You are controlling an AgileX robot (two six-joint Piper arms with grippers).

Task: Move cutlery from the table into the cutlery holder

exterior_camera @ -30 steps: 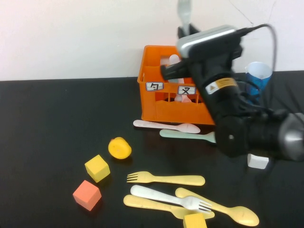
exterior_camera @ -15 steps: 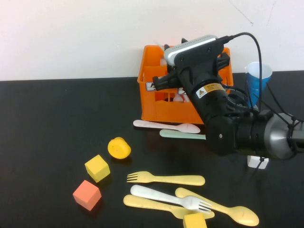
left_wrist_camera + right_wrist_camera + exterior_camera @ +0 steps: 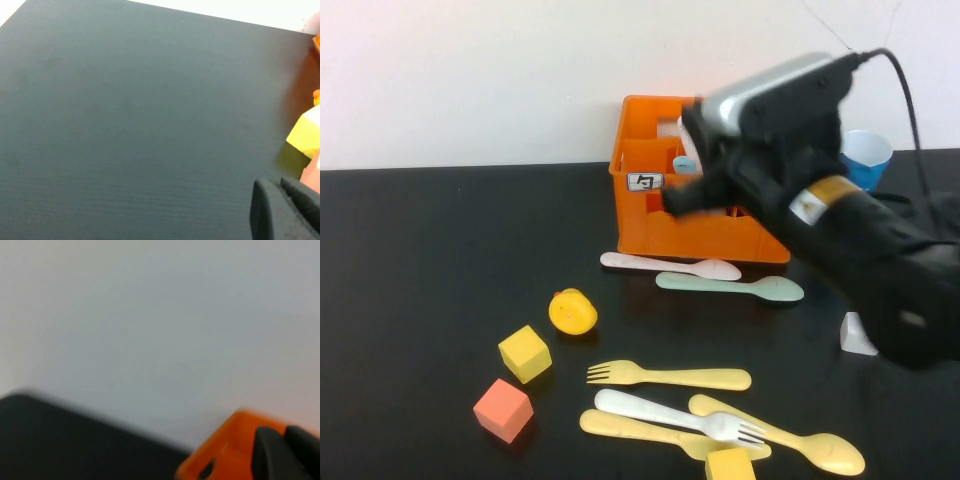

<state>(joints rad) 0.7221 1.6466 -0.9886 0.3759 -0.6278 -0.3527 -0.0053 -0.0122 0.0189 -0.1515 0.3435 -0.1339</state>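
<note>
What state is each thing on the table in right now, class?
cutlery holder: upright, cutlery inside
pink spoon: flat, before holder
mint spoon: flat
yellow fork: flat
white fork: lying across yellow cutlery
right gripper: at holder
left gripper: over bare table

Cutlery holder point(image 3: 660, 215) at table point(image 3: 420, 260) rear, centre-right. R arm over its right part & in front. Cup point(image 3: 868, 157) just right of holder, behind arm. Directly before holder: 2 spoons, one point(image 3: 670, 265) closer to it, other point(image 3: 730, 286) just right & nearer cam. Left-front: round toy point(image 3: 572, 311), then 2 cubes point(image 3: 524, 353) point(image 3: 503, 410) further front-left. Front centre: fork point(image 3: 668, 377), behind crossed fork point(image 3: 680, 415) & spoon point(image 3: 785, 435); another cube point(image 3: 731, 465) at front edge.
</note>
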